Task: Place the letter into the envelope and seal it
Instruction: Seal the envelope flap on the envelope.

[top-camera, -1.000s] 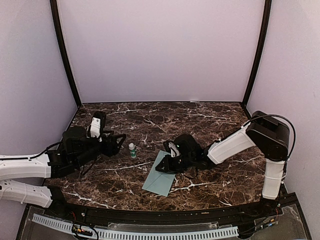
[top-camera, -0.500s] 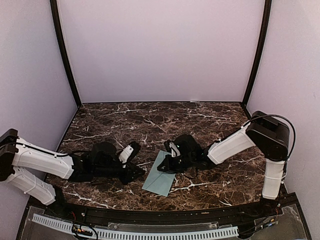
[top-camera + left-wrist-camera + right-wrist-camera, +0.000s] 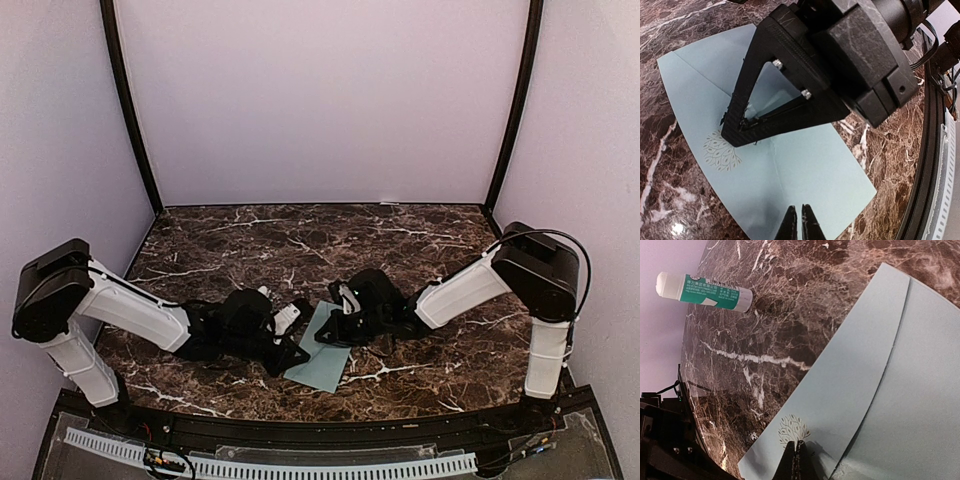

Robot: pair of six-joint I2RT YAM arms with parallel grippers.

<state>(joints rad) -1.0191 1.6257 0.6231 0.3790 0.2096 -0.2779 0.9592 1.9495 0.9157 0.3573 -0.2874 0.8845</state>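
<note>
desk point(image 3: 420, 240): envelope point(image 3: 322, 365) flat, front ctr, flap down | letter: not visible, prob inside | right pincer point(image 3: 797, 452): jaws together, empty, tip on flap by tree emblem point(image 3: 792, 429) | left pincer point(image 3: 801, 222): jaws together, empty, tip on envelope body | do: one pins, other rubs seam slow, no skid

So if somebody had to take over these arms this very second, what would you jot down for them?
Grip: left fingers shut, tips at the envelope's edge, gripping nothing. The right fingers are shut too, tips pressing on the envelope beside its tree emblem.
Things: envelope flat on the table, flap folded down. The letter shows in no view; perhaps it is inside. A glue stick is on the table, apart from the envelope.
Done: flap folded over.
Left: check that the letter is inside and the flap is stuck.
</note>
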